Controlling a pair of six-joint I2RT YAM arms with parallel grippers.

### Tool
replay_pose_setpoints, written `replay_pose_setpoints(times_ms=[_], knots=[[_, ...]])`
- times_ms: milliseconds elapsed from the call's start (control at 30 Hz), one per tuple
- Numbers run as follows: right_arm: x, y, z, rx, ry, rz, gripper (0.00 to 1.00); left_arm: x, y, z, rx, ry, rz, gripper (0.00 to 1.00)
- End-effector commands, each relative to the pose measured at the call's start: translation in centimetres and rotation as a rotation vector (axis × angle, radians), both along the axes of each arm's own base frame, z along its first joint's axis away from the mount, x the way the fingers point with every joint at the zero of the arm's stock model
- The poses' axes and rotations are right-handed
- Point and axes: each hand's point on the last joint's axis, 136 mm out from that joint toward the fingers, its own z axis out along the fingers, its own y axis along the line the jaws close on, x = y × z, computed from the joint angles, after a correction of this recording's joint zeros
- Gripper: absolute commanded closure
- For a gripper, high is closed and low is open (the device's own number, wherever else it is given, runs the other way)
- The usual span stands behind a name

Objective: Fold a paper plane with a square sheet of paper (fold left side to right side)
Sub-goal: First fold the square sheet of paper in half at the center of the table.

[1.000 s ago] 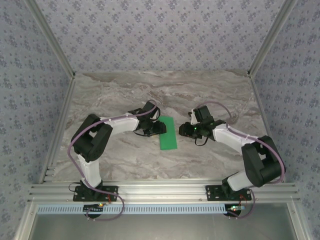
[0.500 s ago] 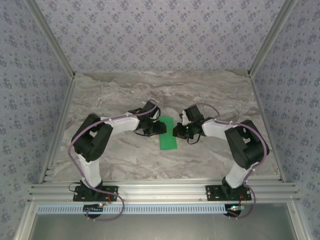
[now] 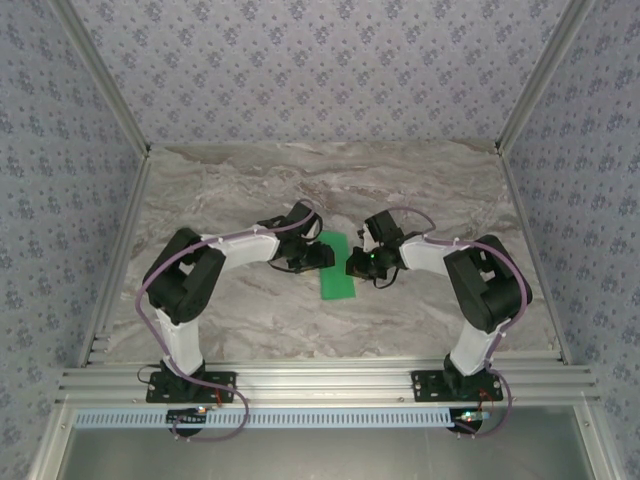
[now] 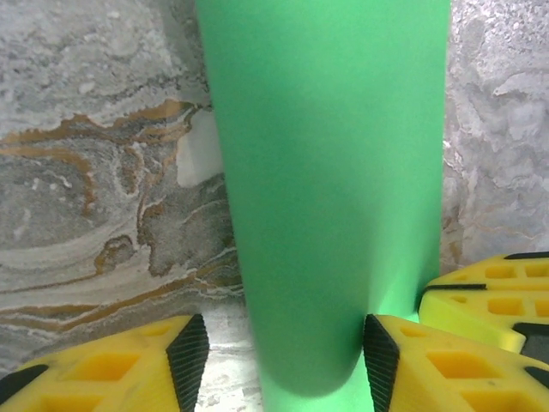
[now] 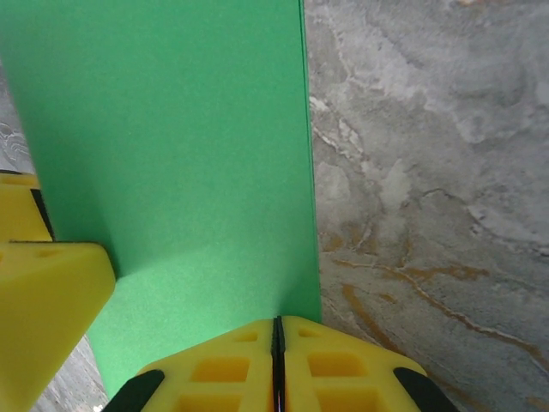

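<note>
Reaching in from its side, the right gripper (image 3: pixel 356 264) has closed its jaws together at the right edge of the square sheet of paper (image 3: pixel 337 275). The sheet lies folded on the middle of the table (image 3: pixel 250 190). The left gripper (image 3: pixel 318 256), jaws apart, straddles the rounded fold. Flattening the crease looks next. One sheet, two grippers.

Top camera looks down from behind onto the table (image 3: pixel 240 185); both wrist cameras closely share the green paper (image 4: pixel 334 172)

The right gripper (image 5: pixel 277 324), its yellow plastic fingers pressing together, is meeting the near edge of the thin bright green paper sheet (image 5: pixel 171 129) over the grey veined marble tabletop (image 5: pixel 429 172); the left gripper's yellow finger (image 5: pixel 51 292) is overlapping its left edge.
</note>
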Motion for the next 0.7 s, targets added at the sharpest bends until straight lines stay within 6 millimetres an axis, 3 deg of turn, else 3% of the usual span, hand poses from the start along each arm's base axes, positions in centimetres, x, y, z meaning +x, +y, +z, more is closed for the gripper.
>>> replay_pose_setpoints(times_ms=[0,200,300,467,667], knots=[[-1.8,-1.6,-2.9,-0.113,0.086,0.005,0.89,0.1,1.6,2.4,0.054,-0.05,0.005,0.43],[-2.0,-1.4,-3.4,-0.119,0.099,0.01,0.89,0.4,1.6,7.3,-0.023,-0.144,0.007,0.4],[-2.0,-1.2,-3.4,-0.121,0.098,0.015,0.89,-0.1,0.0,8.4,-0.123,-0.141,-0.022,0.47],[-2.1,-1.3,-3.5,-0.133,0.103,0.017,0.89,-0.7,-3.1,7.8,-0.265,-0.076,-0.078,0.64],[-2.3,-1.5,-3.6,-0.145,0.109,0.021,0.89,-0.6,-4.6,4.9,-0.267,-0.006,-0.101,0.7]])
